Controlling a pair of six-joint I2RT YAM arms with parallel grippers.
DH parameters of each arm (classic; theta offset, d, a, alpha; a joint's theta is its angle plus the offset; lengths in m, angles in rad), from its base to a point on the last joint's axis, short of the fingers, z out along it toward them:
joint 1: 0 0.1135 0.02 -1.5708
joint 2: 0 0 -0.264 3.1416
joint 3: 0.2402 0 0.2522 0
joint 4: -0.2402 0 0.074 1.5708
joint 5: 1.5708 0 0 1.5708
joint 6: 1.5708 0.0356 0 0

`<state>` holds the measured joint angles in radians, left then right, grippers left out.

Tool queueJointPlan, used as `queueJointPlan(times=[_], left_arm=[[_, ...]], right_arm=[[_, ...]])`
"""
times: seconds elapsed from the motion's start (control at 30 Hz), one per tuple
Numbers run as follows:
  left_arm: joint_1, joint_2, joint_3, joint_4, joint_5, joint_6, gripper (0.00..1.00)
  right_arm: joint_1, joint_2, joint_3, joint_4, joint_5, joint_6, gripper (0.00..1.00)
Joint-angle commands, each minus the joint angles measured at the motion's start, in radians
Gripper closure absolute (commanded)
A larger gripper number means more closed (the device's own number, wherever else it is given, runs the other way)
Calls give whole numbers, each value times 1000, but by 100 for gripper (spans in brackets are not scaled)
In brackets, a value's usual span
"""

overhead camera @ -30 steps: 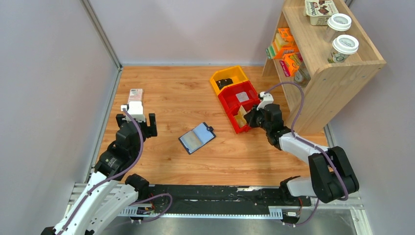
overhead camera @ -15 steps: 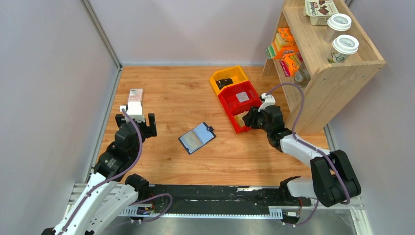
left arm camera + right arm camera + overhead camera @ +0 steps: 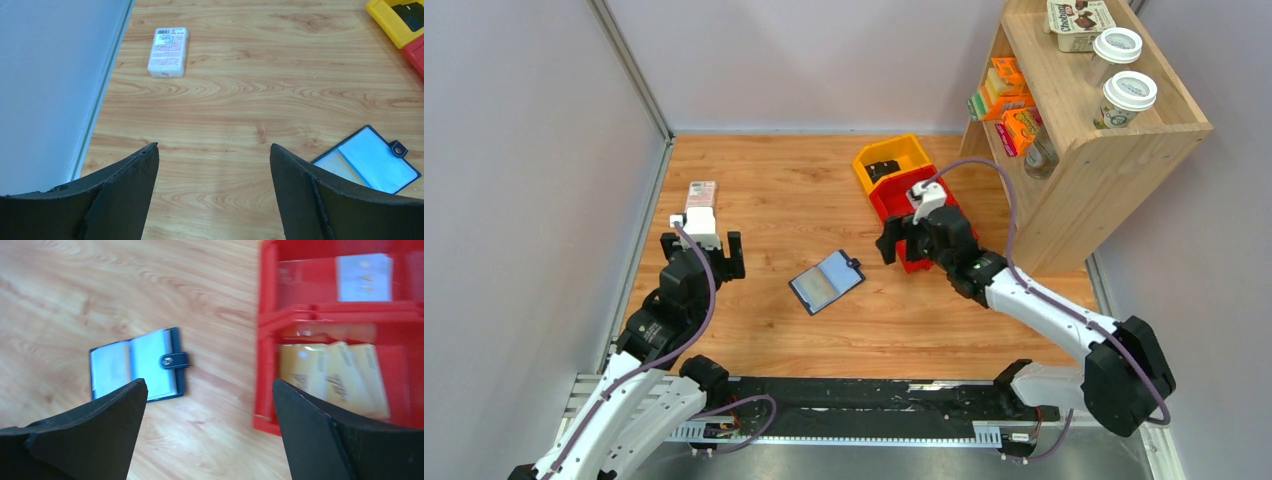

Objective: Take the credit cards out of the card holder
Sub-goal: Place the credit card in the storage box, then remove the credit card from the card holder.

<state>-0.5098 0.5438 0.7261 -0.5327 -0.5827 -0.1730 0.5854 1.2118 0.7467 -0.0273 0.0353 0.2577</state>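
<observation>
The card holder (image 3: 826,282) lies open on the wooden table, navy-edged with pale blue pockets and its snap tab pointing right (image 3: 135,365) (image 3: 367,159). A greyish card shows in its left pocket (image 3: 336,165). More pale cards (image 3: 335,377) lie in the near compartment of the red bin (image 3: 892,210), and a whitish one (image 3: 363,277) lies in the far compartment. My right gripper (image 3: 904,248) (image 3: 210,382) hangs open and empty over bare table between the holder and the bin. My left gripper (image 3: 702,245) (image 3: 214,145) is open and empty, well left of the holder.
A yellow bin (image 3: 902,148) holding a small black object sits behind the red bin. A pink-white box (image 3: 701,193) (image 3: 169,52) lies near the left wall. A wooden shelf (image 3: 1084,130) with boxes and cups stands at the right. Walls enclose the table.
My right gripper opened and swung left, from over the red bin's near compartment to the table between bin and card holder. The left arm has not moved.
</observation>
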Motion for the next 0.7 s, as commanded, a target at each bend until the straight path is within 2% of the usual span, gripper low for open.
queueJointPlan(times=[0.0, 0.23, 0.43, 0.67], left_arm=[[4, 4, 1, 30, 1, 4, 12], [4, -1, 3, 25, -17, 1, 12], [4, -12, -2, 25, -23, 3, 12], [4, -12, -2, 25, -14, 1, 12]], right_arm=[[149, 87, 81, -43, 46, -32, 0], [344, 352, 250, -62, 26, -46, 0], [410, 566, 396, -125, 6, -67, 8], [432, 676, 454, -149, 9, -72, 19]])
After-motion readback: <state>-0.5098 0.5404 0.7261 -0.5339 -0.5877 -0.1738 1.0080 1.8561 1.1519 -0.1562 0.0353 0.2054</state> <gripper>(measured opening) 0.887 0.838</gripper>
